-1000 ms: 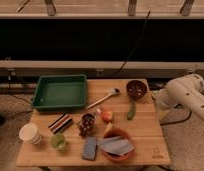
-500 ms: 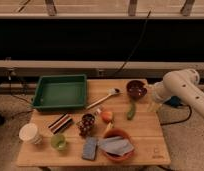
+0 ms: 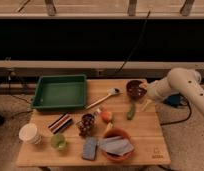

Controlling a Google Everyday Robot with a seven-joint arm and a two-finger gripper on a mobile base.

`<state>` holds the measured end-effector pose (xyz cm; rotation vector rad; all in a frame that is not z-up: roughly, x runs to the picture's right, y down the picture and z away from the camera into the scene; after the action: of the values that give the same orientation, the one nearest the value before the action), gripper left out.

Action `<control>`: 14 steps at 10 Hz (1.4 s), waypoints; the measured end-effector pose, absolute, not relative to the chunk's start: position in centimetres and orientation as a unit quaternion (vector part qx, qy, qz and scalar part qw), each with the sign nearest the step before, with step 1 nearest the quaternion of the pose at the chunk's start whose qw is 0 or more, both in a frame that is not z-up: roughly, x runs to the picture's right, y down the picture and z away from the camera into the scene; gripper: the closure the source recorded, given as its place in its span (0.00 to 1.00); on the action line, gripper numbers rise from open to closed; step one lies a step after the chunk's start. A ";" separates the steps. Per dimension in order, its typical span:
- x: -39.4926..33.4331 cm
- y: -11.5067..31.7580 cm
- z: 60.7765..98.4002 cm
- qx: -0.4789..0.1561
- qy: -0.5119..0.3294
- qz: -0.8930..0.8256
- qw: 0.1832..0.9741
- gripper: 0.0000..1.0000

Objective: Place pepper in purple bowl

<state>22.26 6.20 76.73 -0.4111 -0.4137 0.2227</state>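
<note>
Slim, slightly curved green pepper [image 3: 130, 110] lay on the wooden table [image 3: 145, 141], just below the small round purple bowl [image 3: 134, 88]. The gripper [image 3: 144, 96] hung at the bowl's right edge, its jaws open. An orange bowl [image 3: 120, 131] held folded grey-blue cloth [image 3: 117, 146].

one pepper [image 3: 130, 111], one hand [image 3: 144, 99] by purple bowl [image 3: 131, 91]

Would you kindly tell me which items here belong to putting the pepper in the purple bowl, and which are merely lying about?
For the job: slim green pepper; small round dark purple bowl; gripper, just right of that bowl.
Lying about: green rectangular tray; wooden spoon; round orange-red fruit; orange bowl holding grey-blue cloth; light green cup; white cup.
</note>
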 end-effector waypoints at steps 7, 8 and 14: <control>17.2 7.7 79.1 -0.246 -0.234 0.136 0.931 0.20; 16.8 7.9 79.5 -0.253 -0.236 0.138 0.928 0.20; 16.0 12.1 83.0 -0.311 -0.251 0.161 0.902 0.20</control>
<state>15.99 12.12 83.02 -0.6440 -0.5187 0.3329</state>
